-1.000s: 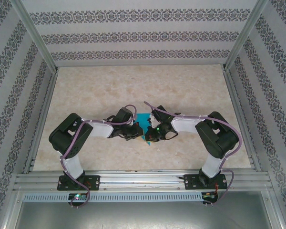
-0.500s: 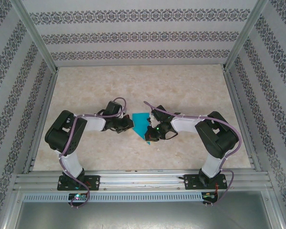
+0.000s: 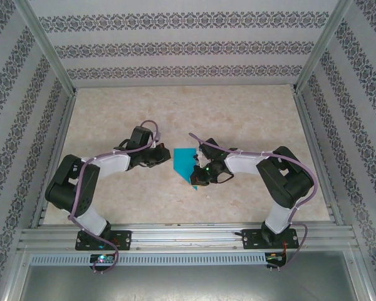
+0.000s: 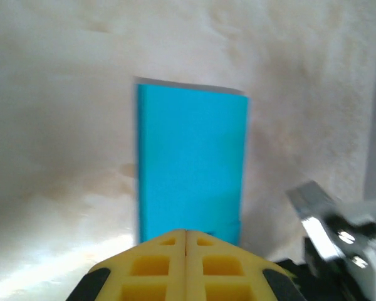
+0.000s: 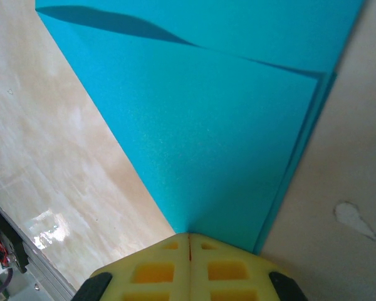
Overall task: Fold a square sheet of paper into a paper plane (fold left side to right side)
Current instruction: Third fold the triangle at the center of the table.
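Teal sheet of paper [image 3: 185, 163], folded to a tapered shape, lies flat mid-tabletop [image 3: 250, 119]. Left claw [image 4: 186, 233] pressed together, empty, just off its 9 o'clock edge. Right claw [image 5: 188, 241] pressed together at the sheet's 5 o'clock point; whether it pinches paper, cannot tell.

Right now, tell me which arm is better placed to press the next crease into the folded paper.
Right, probably. The right end effector, shut, rests at the pointed tip of the folded paper; the left end effector, also shut, sits just off its left edge.
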